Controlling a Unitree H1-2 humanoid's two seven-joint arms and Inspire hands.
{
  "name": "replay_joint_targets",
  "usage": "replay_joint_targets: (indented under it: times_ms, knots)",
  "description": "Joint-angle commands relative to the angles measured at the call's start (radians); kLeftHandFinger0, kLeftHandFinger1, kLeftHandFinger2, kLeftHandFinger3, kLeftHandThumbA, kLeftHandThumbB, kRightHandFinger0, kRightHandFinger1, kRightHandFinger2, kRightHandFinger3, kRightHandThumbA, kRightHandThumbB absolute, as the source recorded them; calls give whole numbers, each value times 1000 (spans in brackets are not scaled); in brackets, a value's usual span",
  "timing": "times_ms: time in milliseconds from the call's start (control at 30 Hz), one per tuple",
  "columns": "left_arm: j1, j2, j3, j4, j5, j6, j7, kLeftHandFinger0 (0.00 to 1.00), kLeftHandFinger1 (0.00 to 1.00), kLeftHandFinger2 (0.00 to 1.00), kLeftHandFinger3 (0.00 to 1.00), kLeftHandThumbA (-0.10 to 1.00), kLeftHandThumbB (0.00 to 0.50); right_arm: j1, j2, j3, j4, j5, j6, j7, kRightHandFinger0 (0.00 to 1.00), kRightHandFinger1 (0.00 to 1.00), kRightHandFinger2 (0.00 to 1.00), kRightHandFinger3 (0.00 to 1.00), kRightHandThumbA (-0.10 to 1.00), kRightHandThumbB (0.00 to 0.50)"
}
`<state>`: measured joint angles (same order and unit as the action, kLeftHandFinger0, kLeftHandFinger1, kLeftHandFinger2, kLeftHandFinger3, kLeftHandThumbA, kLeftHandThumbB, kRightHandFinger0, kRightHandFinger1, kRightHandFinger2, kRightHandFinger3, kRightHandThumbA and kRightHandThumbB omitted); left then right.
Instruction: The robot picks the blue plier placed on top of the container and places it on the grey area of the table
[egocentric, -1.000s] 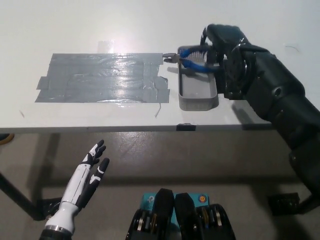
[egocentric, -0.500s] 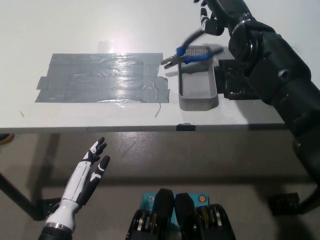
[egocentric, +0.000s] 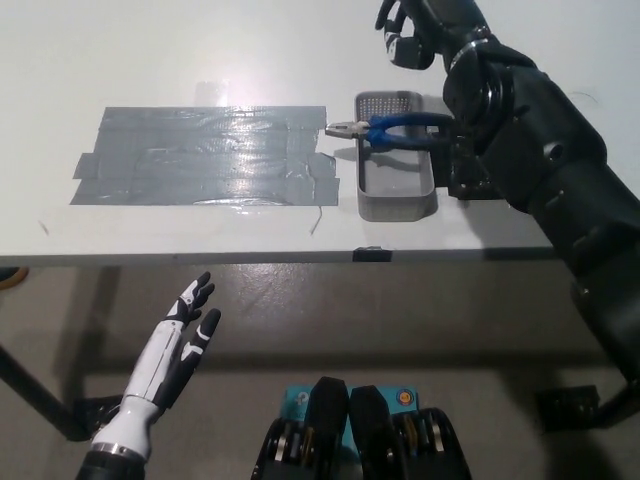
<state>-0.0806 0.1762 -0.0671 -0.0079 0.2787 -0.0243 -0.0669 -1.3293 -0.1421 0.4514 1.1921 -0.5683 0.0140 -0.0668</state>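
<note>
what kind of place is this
Likely a robot test bench or lab: a plain white table with a taped grey area, and a grey container with the blue plier across it.

We are seeing no text, label, brand, number or sign that can be read anywhere in the head view.
</note>
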Motion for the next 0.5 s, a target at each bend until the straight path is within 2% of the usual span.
replay_joint_targets:
  times_ms: [0,33,67,133,300,467]
  knots:
    - [-24,11,2,-16,-10,-15,0,1000,1000,1000,1000,1000,79,-92,-11,-30,-16,54,-7,131,1000,1000,1000,1000,636,405]
    - [-25,11,2,-16,-10,-15,0,1000,1000,1000,1000,1000,79,-91,-12,-31,-17,54,-6,133,1000,1000,1000,1000,640,401]
    - [-25,11,2,-16,-15,-14,-4,1000,1000,1000,1000,1000,68,-97,-15,-8,-18,43,12,210,1000,1000,1000,1000,768,495]
    - [-25,13,0,-20,-15,-7,-10,1000,1000,1000,1000,1000,59,-99,-11,26,-14,18,31,278,1000,1000,1000,1000,815,500]
    - [-27,14,-2,-26,-15,0,-16,1000,1000,1000,1000,1000,41,-95,12,48,-14,24,113,425,1000,1000,1000,1000,820,500]
    - [-35,15,-2,-22,-11,-2,-15,1000,1000,1000,1000,1000,50,-111,29,51,50,37,143,530,1000,1000,1000,1000,804,500]
